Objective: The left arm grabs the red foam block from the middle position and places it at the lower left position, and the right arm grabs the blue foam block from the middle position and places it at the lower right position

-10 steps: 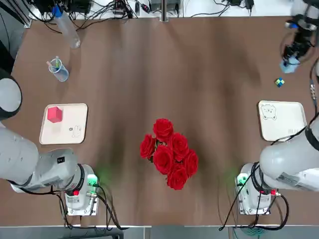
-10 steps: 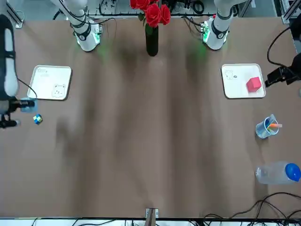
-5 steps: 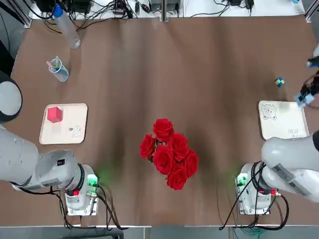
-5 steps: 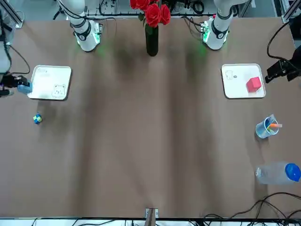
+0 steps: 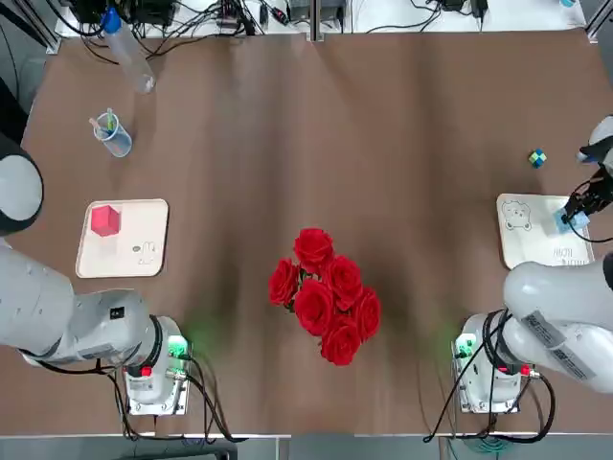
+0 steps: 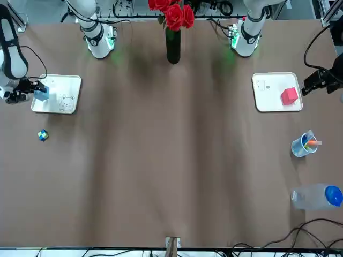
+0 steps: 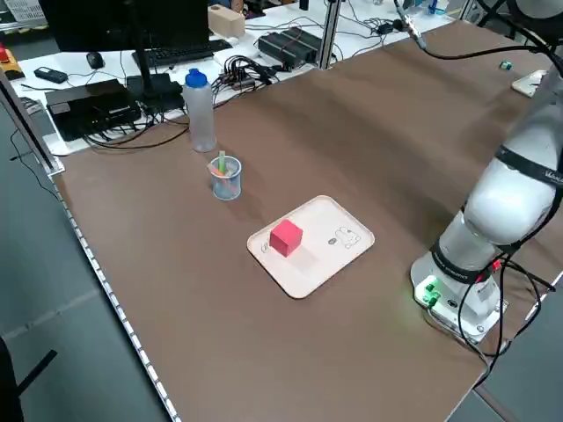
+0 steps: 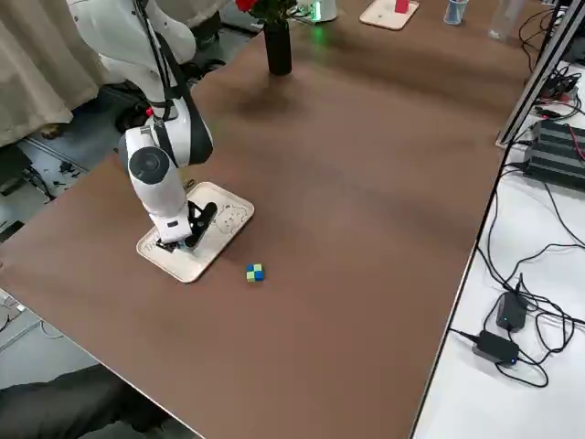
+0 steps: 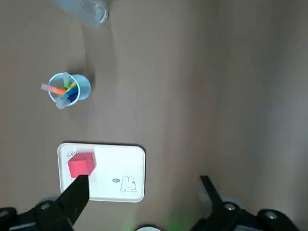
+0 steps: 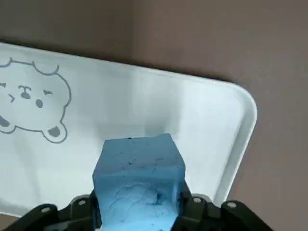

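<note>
Tabletop [image 5: 383,125] is brown, with wide open room across the middle and far side. Right gripper [image 10: 141,199] is clamped on the blue foam block [image 10: 137,161], over the outer part of the right tray [image 5: 536,249]. Block sits between the two fingers, bear drawing beside it on the tray's inner side; can't tell if the block touches the tray.

Left gripper [image 9: 145,179] is open, fingers wide apart, nothing between them. It's up near the robot's left edge of the tabletop, just outside the left tray [image 5: 124,254]. Red foam block [image 5: 105,220] rests on that tray, toward its outer side, inside the rim, apart from the gripper.

Small multicolored cube [image 5: 537,158] lies on bare tabletop beyond the right tray, near it but not touching. Flowers [image 5: 330,297] in a dark vase [image 6: 173,47] stand between the arms, toward the robot's edge, with open space on both sides. Cup [image 5: 113,139] with markers [image 9: 67,90] is past the left tray, toward the far left; bottle [image 5: 132,57] with blue cap is farther out, by the far edge. Cables [image 5: 206,24] run along and past the far edge.
</note>
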